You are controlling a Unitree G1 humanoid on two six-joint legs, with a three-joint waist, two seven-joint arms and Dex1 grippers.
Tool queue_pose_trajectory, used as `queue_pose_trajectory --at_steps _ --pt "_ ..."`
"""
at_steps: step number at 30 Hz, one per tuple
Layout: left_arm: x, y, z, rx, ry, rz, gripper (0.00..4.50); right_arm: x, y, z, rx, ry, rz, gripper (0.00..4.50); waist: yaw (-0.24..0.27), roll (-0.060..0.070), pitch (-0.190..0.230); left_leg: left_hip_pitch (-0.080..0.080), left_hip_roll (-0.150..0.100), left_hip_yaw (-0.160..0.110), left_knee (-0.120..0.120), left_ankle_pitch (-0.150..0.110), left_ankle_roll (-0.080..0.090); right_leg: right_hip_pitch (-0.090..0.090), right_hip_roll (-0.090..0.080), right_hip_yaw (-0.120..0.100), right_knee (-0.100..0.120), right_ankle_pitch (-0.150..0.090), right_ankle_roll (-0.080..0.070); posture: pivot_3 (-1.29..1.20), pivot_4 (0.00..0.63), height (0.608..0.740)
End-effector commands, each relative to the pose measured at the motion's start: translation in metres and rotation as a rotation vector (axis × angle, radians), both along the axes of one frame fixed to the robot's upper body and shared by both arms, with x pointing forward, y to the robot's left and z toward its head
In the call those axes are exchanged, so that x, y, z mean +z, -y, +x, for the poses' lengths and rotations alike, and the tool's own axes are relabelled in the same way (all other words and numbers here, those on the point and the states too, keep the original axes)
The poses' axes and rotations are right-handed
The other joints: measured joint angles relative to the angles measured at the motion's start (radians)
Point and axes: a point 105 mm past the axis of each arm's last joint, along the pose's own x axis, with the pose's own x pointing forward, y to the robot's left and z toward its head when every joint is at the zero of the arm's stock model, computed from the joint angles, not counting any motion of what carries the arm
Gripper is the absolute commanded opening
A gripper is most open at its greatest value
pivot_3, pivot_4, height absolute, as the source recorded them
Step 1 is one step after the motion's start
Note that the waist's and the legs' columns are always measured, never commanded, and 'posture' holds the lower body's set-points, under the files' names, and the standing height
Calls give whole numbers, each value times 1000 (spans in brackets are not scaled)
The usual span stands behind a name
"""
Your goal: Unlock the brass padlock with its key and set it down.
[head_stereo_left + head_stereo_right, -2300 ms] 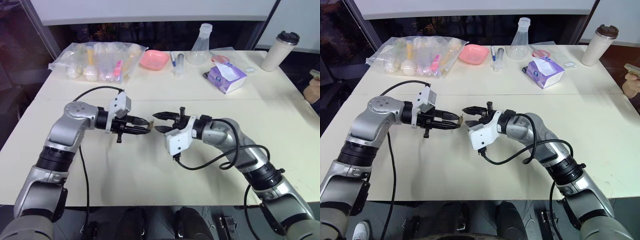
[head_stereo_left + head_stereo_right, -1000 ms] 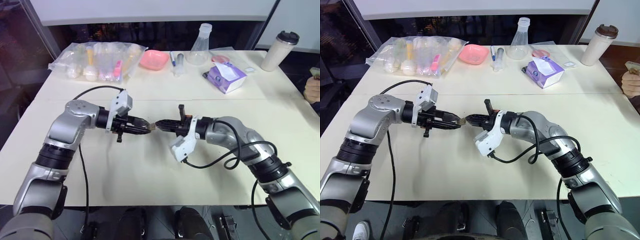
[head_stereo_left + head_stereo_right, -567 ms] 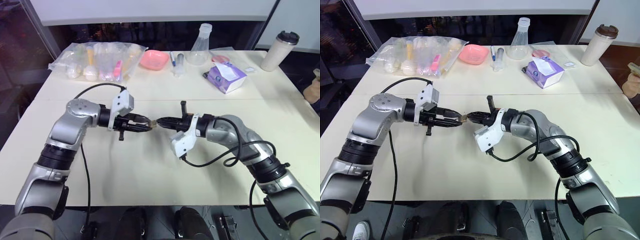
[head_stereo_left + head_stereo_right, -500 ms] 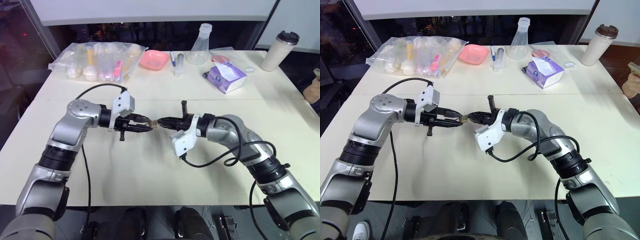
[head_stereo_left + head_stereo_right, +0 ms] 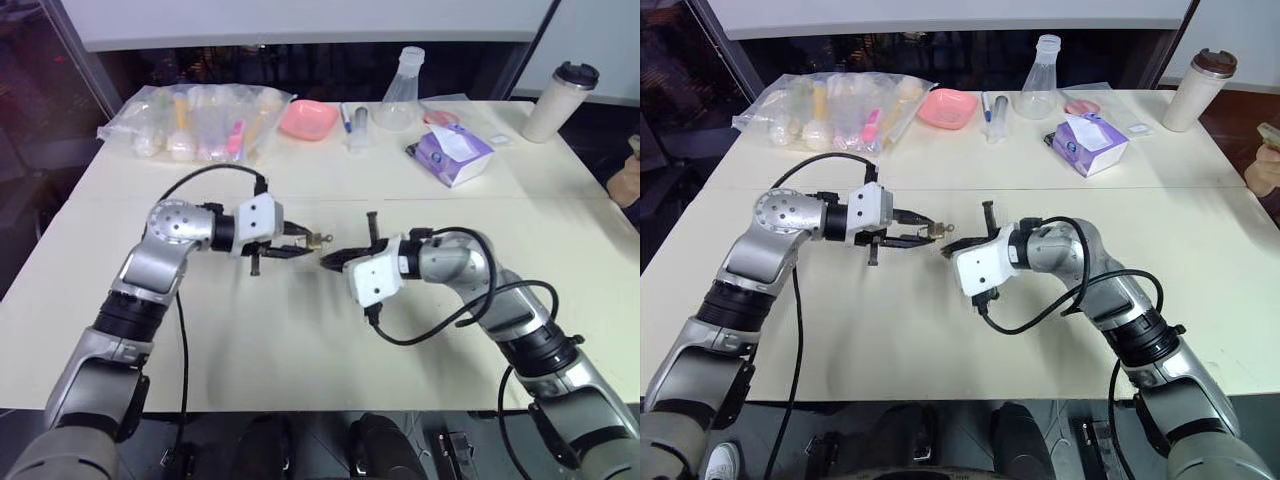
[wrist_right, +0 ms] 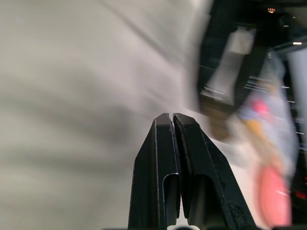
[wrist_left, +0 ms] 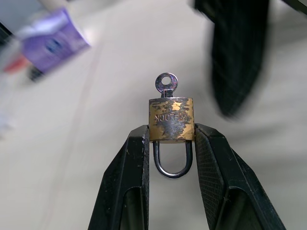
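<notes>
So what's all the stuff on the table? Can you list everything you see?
brass padlock: one, golden, pinched in the left gripper, above the table
key: one, silvery, stuck in the padlock
table: one, cream
plastic bag: one, clear, colourful things inside, far left
bowl: one, pink, far middle
flask: one, clear, far side
tissue pack: one, purple, far right
cup: one, cream, dark lid, far right corner
left gripper: black, shut on padlock
right gripper: black, shut, empty
</notes>
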Motion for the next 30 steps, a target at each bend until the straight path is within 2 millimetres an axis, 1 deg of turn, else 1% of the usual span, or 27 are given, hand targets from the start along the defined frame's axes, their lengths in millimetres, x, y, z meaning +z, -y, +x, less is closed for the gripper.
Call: queue_pose_trajectory --at_steps 1,3,6,9,12,15,18,21,23,25,26,30 --pt "14 -2 0 -1 61 -20 775 15 -7 -5 27 31 41 75 0 0 0 0 0 0 0 0 0 0 0 0 0 0 0 0 150 715" --pt "14 -2 -3 -15 37 -16 775 19 -9 -2 26 76 40 75 -1 0 0 0 0 0 0 0 0 0 0 0 0 0 0 0 150 715" --pt "10 -4 -5 -22 18 2 775 19 -7 -1 35 117 15 75 -1 0 0 0 0 0 0 0 0 0 0 0 0 0 0 0 150 715" --pt "2 -9 -8 -27 -63 23 775 22 -5 -1 64 244 -35 75 -1 0 0 0 0 0 0 0 0 0 1 0 0 0 0 0 150 715" --pt "-1 -15 -12 -26 -188 4 775 26 0 2 91 390 -80 75 1 0 0 0 0 0 0 0 0 0 1 0 0 0 0 0 150 715" --pt "-1 -17 -14 -23 -259 -10 775 29 2 2 109 467 -73 75 -1 0 0 0 0 0 0 0 -1 0 1 0 0 0 0 0 150 715" --pt "1 -18 -14 -24 -305 -17 775 30 3 1 119 513 -56 75 -2 0 0 0 0 0 0 3 -5 -1 1 0 0 0 0 0 150 715" --pt "0 -18 -15 -27 -313 -7 775 30 3 1 121 531 -41 841 -1 0 0 0 0 0 0 3 -5 0 1 0 0 0 0 0 150 715" --pt "0 -18 -15 -28 -316 -7 775 30 2 1 120 540 -39 1728 -1 0 0 0 0 0 0 3 -5 0 1 0 0 0 0 0 150 715" --pt "0 -17 -16 -31 -321 -9 775 31 0 2 121 552 -32 2785 -1 0 0 0 0 0 0 3 -5 0 1 0 0 0 0 0 150 715" --pt "0 -17 -16 -34 -325 -9 775 31 -1 2 121 558 -26 3211 -1 0 0 0 0 0 0 3 -5 0 1 0 0 0 0 0 150 715" --pt "-1 -17 -17 -35 -330 2 775 34 -2 3 117 578 -15 3211 -1 0 0 0 0 0 0 3 -5 0 1 0 0 0 0 0 150 715"
